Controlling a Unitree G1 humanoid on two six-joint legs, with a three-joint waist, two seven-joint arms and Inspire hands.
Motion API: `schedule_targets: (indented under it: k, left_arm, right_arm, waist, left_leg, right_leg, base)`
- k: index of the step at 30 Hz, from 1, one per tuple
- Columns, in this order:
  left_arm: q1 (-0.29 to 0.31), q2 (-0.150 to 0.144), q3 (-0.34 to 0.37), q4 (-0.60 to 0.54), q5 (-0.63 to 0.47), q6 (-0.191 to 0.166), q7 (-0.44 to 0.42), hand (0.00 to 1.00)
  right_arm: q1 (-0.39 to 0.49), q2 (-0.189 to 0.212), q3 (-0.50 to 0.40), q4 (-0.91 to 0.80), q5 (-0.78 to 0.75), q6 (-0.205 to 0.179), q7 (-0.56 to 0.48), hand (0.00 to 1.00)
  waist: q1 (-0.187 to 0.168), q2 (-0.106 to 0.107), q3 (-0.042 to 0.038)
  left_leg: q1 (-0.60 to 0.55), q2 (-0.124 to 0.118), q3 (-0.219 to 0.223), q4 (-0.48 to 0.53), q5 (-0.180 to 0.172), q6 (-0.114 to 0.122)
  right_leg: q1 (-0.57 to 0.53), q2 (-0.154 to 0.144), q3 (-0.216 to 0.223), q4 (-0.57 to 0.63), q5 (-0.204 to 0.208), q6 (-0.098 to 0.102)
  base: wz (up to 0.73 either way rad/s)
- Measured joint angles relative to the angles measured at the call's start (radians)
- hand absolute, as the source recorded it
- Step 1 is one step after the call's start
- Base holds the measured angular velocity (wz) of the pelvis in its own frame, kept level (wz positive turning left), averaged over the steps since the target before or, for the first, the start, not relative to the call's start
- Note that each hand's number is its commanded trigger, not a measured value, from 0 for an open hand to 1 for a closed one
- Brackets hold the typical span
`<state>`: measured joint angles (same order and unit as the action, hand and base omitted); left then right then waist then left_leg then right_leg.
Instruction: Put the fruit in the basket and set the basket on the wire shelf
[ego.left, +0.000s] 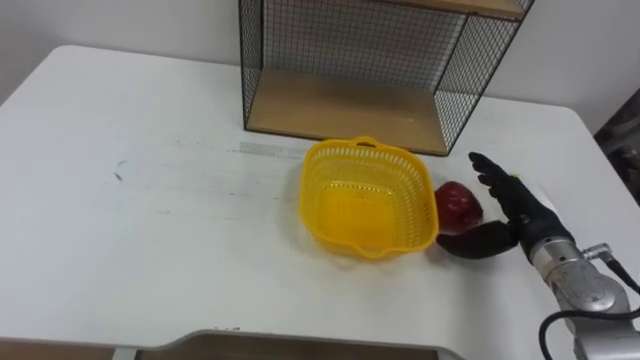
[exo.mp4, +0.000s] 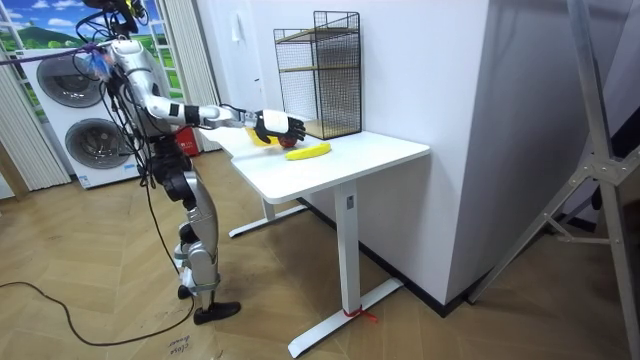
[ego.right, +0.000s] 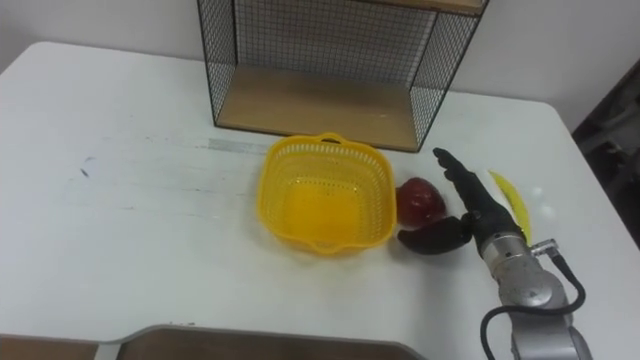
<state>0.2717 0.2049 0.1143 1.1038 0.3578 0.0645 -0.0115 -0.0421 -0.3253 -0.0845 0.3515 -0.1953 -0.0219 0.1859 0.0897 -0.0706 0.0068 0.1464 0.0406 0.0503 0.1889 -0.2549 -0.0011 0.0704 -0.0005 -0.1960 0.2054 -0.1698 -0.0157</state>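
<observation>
**Right hand brackets the red fruit beside the empty basket**

The first step is in hand: getting fruit into the basket. The yellow basket (ego.left: 322, 205) stands on the white bench (ego.left: 150, 180) just in front of the wire shelf (ego.left: 350, 60), and nothing lies in it. The red fruit (ego.left: 458, 205), probably an apple, sits on the bench just beside the basket's right wall. The right hand (ego.left: 518, 226) is spread wide around it. Its fingers (ego.left: 492, 175) reach straight along the fruit's right side and its thumb lies across the near side. It has hold of nothing, and whether it touches the fruit cannot be told.

The next move likely calls for curling the fingers and thumb onto the fruit. It must then be lifted clear of the basket's rim, carried a short way left and let go over the middle. The fruit is round and smooth, so a loose pinch could send it rolling toward the bench's edge.

A banana (ego.right: 510, 200) lies on the bench just beyond the hand, to its right, and has yet to be fetched.

By count there is one basket, two pieces of fruit (one red, one banana) and one wire shelf. The shelf's lower wooden board (ego.left: 340, 105) is bare and looks wide enough to take the basket.
</observation>
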Motion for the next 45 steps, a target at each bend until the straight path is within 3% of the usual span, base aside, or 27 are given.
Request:
schedule_targets:
  k: [9,22,23,24,26,32,45]
  left_arm:
    - [-0.007,0.001,0.000,0.008,0.000,0.002,0.000,0.00]
    - [-0.008,0.001,-0.001,0.007,0.000,0.003,0.000,0.00]
    - [-0.008,0.001,-0.001,0.007,0.000,0.004,0.000,0.00]
    - [-0.008,0.001,-0.001,0.007,0.000,0.010,0.001,0.00]
    - [-0.008,0.002,-0.001,0.007,0.000,0.019,0.001,0.00]
    - [-0.008,0.009,-0.017,0.007,-0.001,0.024,0.001,0.00]
    - [-0.016,0.011,-0.021,0.008,0.000,0.040,0.000,0.00]
  right_arm:
    - [0.000,-0.001,0.033,0.035,-0.006,0.001,0.005,0.00]
    - [0.000,-0.004,0.065,0.056,-0.002,0.002,0.015,0.00]
    - [0.000,-0.004,0.065,0.060,-0.002,0.002,0.015,0.37]
    - [0.000,-0.004,0.065,0.062,-0.002,0.002,0.015,0.65]
    - [0.000,-0.004,0.067,0.063,-0.003,0.002,0.015,1.00]
    - [-0.022,-0.024,0.072,0.074,-0.007,0.006,-0.011,1.00]
    - [-0.059,-0.024,0.105,0.108,0.001,0.024,-0.020,1.00]
  waist:
    - [0.000,0.000,-0.0034]
    - [0.003,-0.016,-0.0018]
    - [0.003,-0.016,-0.0017]
    - [0.003,-0.016,-0.0017]
    - [0.003,-0.015,-0.0017]
    - [0.002,-0.013,-0.0015]
    - [0.003,-0.010,-0.0037]
  left_leg:
    - [0.000,0.000,-0.002,-0.001,0.000,0.000]
    - [0.001,0.000,-0.001,-0.002,0.000,0.000]
    - [0.002,0.000,-0.001,-0.002,0.000,0.000]
    - [0.002,0.000,-0.001,-0.002,0.000,0.000]
    - [0.002,0.000,-0.001,-0.002,0.000,0.000]
    - [0.005,0.001,-0.004,-0.002,0.000,0.000]
    - [0.006,0.001,-0.010,-0.002,0.000,0.000]
  right_leg:
    - [0.000,-0.001,-0.002,-0.001,0.000,0.000]
    - [0.003,0.001,-0.002,-0.008,0.000,0.000]
    - [0.003,0.001,-0.002,-0.008,0.000,0.000]
    - [0.003,0.001,-0.003,-0.008,0.000,0.000]
    - [0.004,0.001,-0.002,-0.008,0.001,0.000]
    - [0.014,0.003,-0.005,-0.021,0.005,-0.001]
    - [0.016,0.002,-0.012,-0.020,0.006,-0.001]
  base:
    - [0.00]
    - [0.00]
    - [0.00]
    - [0.00]
    - [0.00]
    - [0.00]
    - [0.01]
